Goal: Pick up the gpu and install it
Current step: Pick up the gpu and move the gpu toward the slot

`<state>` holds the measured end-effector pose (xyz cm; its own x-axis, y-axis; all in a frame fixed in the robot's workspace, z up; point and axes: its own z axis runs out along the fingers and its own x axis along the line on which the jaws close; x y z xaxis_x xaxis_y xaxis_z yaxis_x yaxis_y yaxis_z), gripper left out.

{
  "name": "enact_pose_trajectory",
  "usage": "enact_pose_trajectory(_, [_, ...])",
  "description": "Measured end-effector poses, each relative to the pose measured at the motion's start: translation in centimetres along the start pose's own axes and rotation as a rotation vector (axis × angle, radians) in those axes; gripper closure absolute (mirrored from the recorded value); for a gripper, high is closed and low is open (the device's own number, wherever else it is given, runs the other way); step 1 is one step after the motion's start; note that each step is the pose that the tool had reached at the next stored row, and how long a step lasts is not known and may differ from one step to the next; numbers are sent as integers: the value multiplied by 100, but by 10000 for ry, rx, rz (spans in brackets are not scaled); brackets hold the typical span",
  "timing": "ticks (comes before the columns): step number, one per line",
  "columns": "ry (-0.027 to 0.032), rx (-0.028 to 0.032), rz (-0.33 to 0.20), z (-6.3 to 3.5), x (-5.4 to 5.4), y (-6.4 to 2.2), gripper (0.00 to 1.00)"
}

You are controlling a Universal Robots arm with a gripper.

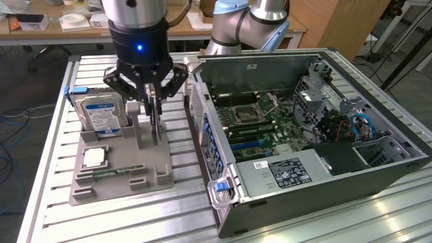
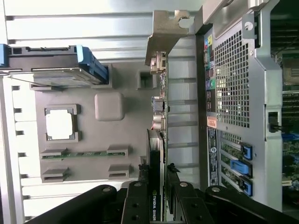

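The gpu [image 1: 157,119] is a thin black card standing on edge over the grey holder tray [image 1: 115,187], beside the tray's upright post. In the wrist view the gpu [image 2: 158,140] appears edge-on, its silver end bracket [image 2: 164,32] at the far end. My gripper [image 1: 154,104] hangs straight down over it, shut on the card. Its black fingers [image 2: 136,200] press against both faces of the card near its upper edge, and the gripper [image 2: 156,203] sits astride it. I cannot tell whether the card's lower edge still rests in the holder.
The open computer case [image 1: 378,167] lies at the exterior view's right, with its motherboard [image 1: 263,119] and blue slots [image 1: 246,144] exposed. On the tray stand a silver hard drive [image 1: 100,115], a processor chip [image 1: 94,157] and a green memory stick [image 1: 111,172]. The case's rear wall [image 2: 231,88] runs close beside the card.
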<state>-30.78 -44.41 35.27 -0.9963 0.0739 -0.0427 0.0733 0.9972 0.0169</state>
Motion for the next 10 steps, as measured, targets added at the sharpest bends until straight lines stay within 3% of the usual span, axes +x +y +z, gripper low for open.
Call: enact_pose_trajectory(10, [1, 1, 0, -451, -19, 8, 74])
